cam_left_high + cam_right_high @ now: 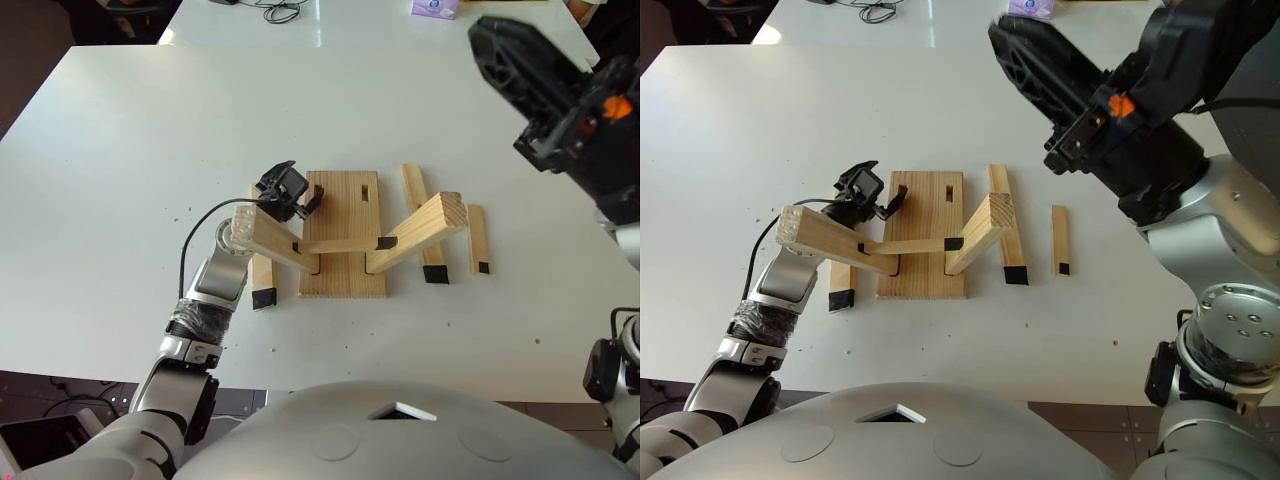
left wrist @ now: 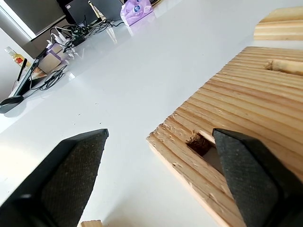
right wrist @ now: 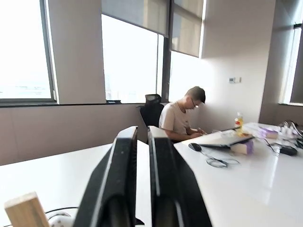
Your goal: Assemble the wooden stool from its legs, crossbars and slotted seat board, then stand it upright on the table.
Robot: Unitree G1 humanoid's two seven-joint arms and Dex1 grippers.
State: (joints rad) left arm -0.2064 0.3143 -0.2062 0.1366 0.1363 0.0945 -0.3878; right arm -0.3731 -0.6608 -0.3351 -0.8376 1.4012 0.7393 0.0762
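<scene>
Nearest, the leg-and-crossbar frame [image 1: 340,245] rests on the seat board [image 1: 345,200], its long axis running left to right across the bench [image 1: 120,150]. Just beyond its left leg [image 1: 268,238], the left pincer [image 1: 298,188] hangs released over the board's empty slot [image 2: 201,144]. The right pincer [image 1: 1005,35] is well apart, raised high and clenched on nothing.

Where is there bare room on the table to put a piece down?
Bare: table far left of the seat board, beyond it, and the near edge. Crowded: on the board and to its right, with joined legs, loose leg, short bar; left end effector over its far left corner.
</scene>
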